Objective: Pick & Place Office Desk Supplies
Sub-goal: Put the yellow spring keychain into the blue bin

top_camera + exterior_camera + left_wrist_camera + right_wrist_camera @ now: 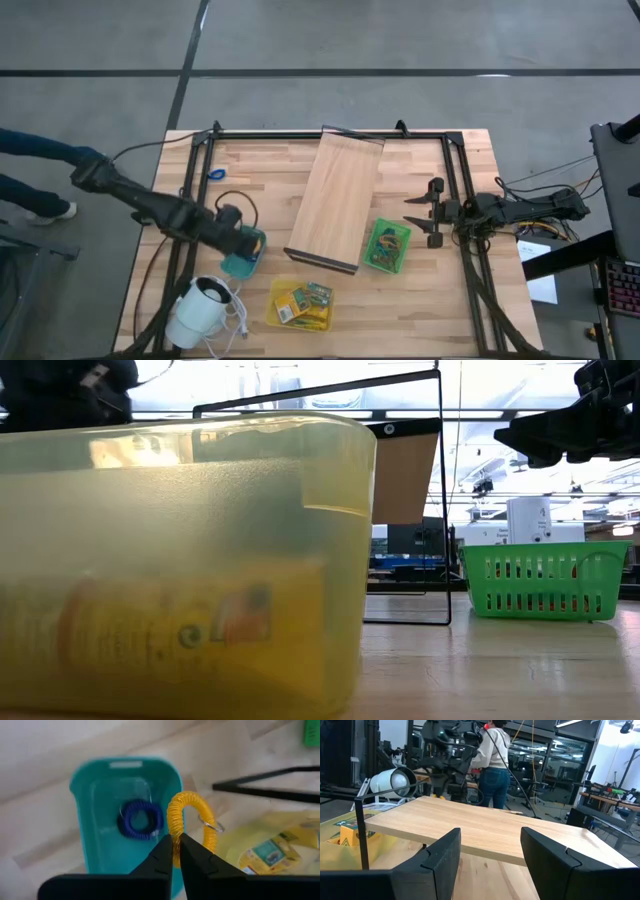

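My left gripper is shut on a yellow spiral coil band that carries a small metal ring. It hovers over a teal bin, also seen in the high view. A blue coil band lies on that bin's floor. A small blue item rests on the table near the far left corner. My right gripper waits open at the table's right side, its fingers facing the long wooden board. My left gripper pinches the yellow coil band between its two fingertips at one side of the loop, coming from above. The band is lifted clear over the teal bin, its arch standing out beyond the fingertips with the metal ring on the far side.
A yellow bin of packets sits near the front edge, a green basket right of the wooden board. A white round corded device lies at the near left. A black frame borders the table. A person stands beyond.
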You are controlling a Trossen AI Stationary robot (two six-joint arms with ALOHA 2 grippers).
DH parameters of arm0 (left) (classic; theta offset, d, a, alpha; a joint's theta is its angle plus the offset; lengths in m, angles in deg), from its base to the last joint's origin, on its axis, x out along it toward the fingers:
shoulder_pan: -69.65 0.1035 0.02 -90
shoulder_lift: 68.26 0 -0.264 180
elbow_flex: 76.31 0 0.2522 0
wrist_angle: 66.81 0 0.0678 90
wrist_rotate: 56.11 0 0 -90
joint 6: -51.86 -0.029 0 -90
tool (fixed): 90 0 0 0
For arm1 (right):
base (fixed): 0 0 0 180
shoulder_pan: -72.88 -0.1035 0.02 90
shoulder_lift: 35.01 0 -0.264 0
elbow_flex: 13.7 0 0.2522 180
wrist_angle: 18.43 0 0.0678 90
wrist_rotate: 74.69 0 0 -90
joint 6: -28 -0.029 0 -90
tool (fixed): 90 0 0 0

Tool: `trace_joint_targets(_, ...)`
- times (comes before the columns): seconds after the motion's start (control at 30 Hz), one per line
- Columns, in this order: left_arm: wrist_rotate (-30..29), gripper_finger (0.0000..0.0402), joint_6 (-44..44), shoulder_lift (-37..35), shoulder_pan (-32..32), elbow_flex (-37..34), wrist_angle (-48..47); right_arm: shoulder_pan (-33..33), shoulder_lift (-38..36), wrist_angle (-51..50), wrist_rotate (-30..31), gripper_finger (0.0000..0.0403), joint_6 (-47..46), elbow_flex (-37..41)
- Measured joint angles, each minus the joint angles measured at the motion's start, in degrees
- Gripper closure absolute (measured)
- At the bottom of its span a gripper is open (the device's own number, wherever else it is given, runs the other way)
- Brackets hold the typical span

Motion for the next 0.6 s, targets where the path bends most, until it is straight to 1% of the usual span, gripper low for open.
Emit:
trace_joint_targets(0.1, -0.82, 0.0377, 3.53, 1.23, -2.43, -0.08, -0.15, -0.02, 0.00, 0.00, 0.00, 0.0197, 0.00, 0.00)
trace_joint_targets(0.17, -1.01, 0.0377, 4.48, 2.43, -2.66, -0.09, -0.50, -0.01, -0.02, 0.00, 0.00, 0.0197, 0.00, 0.00)
trace_joint_targets(0.6, -1.21, 0.0377, 4.51, 13.54, -2.62, -0.13, -1.46, -0.02, 0.00, 0.00, 0.00, 0.0197, 0.00, 0.00)
